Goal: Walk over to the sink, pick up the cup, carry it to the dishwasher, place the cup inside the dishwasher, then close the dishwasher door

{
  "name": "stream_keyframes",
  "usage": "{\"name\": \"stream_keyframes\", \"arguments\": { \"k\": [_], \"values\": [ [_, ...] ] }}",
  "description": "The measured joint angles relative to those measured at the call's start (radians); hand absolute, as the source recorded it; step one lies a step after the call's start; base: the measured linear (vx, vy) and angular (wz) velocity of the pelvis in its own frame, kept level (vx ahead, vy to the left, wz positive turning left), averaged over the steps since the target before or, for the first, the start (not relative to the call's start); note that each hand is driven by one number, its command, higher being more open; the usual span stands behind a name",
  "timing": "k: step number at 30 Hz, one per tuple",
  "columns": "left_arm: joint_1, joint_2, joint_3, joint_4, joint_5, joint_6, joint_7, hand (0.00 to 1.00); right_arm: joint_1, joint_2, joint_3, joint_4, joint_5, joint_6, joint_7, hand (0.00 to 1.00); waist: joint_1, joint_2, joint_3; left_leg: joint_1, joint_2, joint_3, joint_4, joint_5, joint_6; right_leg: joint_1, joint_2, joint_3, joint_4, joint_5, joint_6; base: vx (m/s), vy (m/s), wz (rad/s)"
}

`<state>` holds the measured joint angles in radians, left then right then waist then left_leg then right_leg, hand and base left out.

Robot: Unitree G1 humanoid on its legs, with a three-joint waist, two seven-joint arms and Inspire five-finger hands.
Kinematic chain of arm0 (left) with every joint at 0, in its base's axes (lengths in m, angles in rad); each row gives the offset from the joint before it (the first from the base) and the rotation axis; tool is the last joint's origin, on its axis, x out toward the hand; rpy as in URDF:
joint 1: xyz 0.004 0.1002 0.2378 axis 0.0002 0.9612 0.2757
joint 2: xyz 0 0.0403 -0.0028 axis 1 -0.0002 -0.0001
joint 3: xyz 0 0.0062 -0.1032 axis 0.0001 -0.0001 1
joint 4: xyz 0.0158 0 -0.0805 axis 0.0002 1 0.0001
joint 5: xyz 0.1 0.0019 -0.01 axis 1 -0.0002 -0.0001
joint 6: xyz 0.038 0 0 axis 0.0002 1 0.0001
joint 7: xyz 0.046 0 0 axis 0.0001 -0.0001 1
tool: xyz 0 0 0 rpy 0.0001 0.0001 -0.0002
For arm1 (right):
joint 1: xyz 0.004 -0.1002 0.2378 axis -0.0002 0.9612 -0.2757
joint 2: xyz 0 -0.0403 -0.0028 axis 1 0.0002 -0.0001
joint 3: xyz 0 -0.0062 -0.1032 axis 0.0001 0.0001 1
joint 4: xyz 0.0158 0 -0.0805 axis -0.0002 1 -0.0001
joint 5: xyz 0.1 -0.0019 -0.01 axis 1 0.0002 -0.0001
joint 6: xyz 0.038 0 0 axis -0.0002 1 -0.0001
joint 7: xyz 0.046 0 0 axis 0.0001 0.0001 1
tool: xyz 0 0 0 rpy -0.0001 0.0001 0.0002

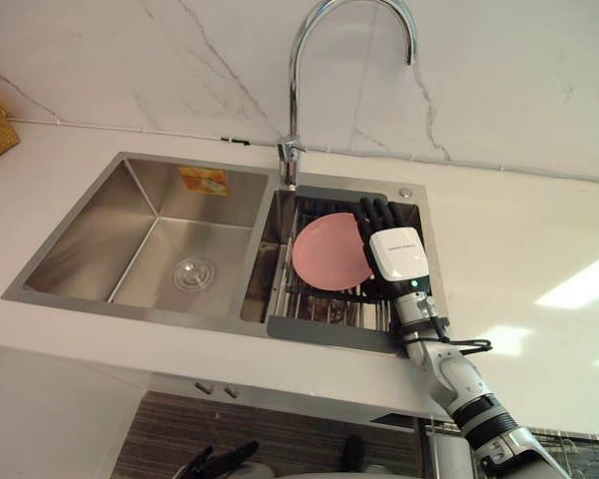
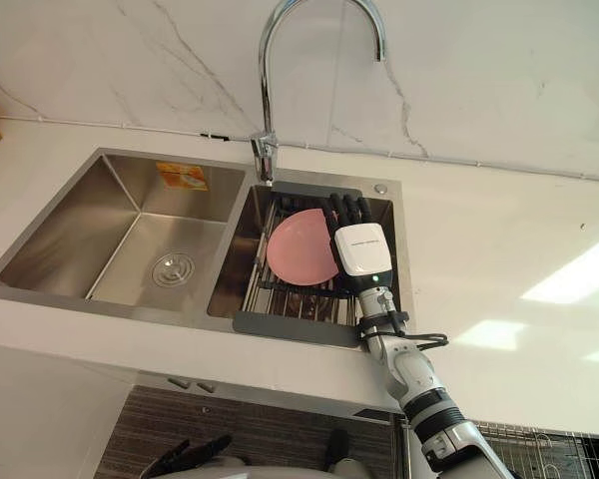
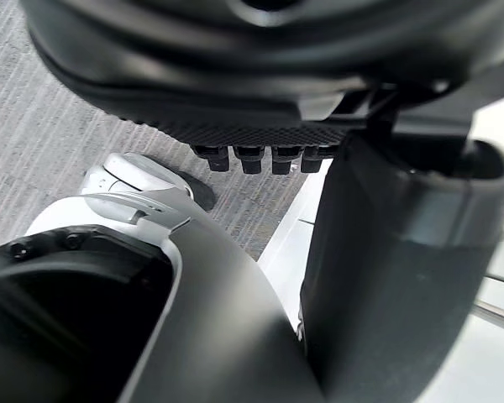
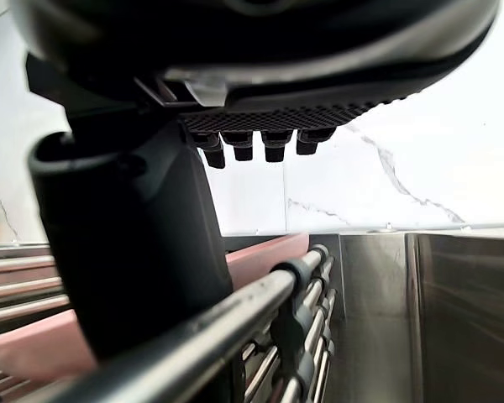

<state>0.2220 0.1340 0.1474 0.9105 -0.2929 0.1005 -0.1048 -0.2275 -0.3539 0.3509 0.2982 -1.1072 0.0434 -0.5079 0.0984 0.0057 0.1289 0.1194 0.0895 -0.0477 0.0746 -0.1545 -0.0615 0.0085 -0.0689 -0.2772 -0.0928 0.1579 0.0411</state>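
Reaching over the right basin of the sink (image 1: pixel 110 220), the right hand (image 1: pixel 397 254) hovers above a wire rack (image 1: pixel 324 304) with its fingers (image 1: pixel 377 212) straight and released, grasping nothing. A round pink dish (image 1: pixel 329 251), more like a plate than a cup, lies on that rack just beside the thumb; whether they touch cannot be told. The tap (image 1: pixel 298 70) curves above the white table (image 1: pixel 519 299). The left hand (image 1: pixel 220 461) hangs low, relaxed.
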Motion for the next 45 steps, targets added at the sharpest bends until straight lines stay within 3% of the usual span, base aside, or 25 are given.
{"name": "stream_keyframes", "arguments": {
  "k": [6,7,15,24,31,39,45],
  "values": [
    [0.010,0.000,-0.001,-0.001,0.000,-0.015,0.000,1.00,0.000,-0.005,0.000,0.000,0.027,-0.014,-0.019,1.00,0.000,0.000,0.000,0.002,-0.004,-0.008,-0.003,0.000,0.002,0.006,-0.006,-0.006,0.000,-0.002,0.002,-0.02,0.010,0.04],
    [0.011,0.000,-0.001,-0.001,0.000,-0.019,0.000,1.00,0.000,-0.009,0.000,0.000,0.026,-0.030,-0.019,0.00,0.000,0.000,0.000,0.001,-0.004,-0.011,-0.005,0.000,0.002,0.006,-0.005,-0.008,0.000,-0.002,0.002,-0.03,-0.001,0.06],
    [0.014,0.000,-0.001,-0.001,0.000,-0.029,-0.001,1.00,0.000,-0.044,0.009,0.000,0.024,-0.122,-0.019,0.00,-0.001,0.002,0.003,0.002,0.000,-0.019,-0.016,0.000,0.001,0.005,-0.001,-0.016,0.000,-0.002,0.002,-0.02,-0.001,0.03],
    [0.018,0.000,-0.002,0.000,0.000,-0.054,-0.004,1.00,-0.027,-0.082,0.014,-0.051,0.024,-0.179,-0.039,0.00,0.001,0.006,0.007,0.003,0.002,-0.019,-0.017,0.000,0.001,0.005,-0.001,-0.015,0.000,-0.003,0.002,0.00,0.000,0.00],
    [0.028,0.001,-0.001,0.001,0.000,-0.079,-0.004,1.00,-0.047,-0.087,0.010,-0.058,0.046,-0.157,-0.040,0.00,0.002,0.005,0.008,0.005,0.001,-0.018,-0.016,0.000,0.001,0.005,-0.002,-0.013,0.000,-0.003,0.002,0.00,0.000,0.00],
    [0.033,0.001,0.002,0.001,-0.001,-0.085,-0.005,1.00,-0.047,-0.116,-0.033,-0.106,0.196,-0.161,0.130,0.00,-0.004,0.007,0.009,0.006,0.001,-0.013,-0.019,0.000,0.001,0.004,-0.001,-0.006,0.000,-0.003,0.002,0.00,0.000,0.00],
    [0.035,0.001,0.004,0.001,-0.001,-0.086,-0.003,1.00,-0.039,-0.121,-0.084,-0.182,0.301,-0.184,0.193,0.00,-0.005,0.009,0.010,0.013,0.001,0.002,-0.020,0.000,0.002,0.005,0.000,0.001,0.000,-0.003,0.002,0.00,0.000,-0.05]
  ]
}}
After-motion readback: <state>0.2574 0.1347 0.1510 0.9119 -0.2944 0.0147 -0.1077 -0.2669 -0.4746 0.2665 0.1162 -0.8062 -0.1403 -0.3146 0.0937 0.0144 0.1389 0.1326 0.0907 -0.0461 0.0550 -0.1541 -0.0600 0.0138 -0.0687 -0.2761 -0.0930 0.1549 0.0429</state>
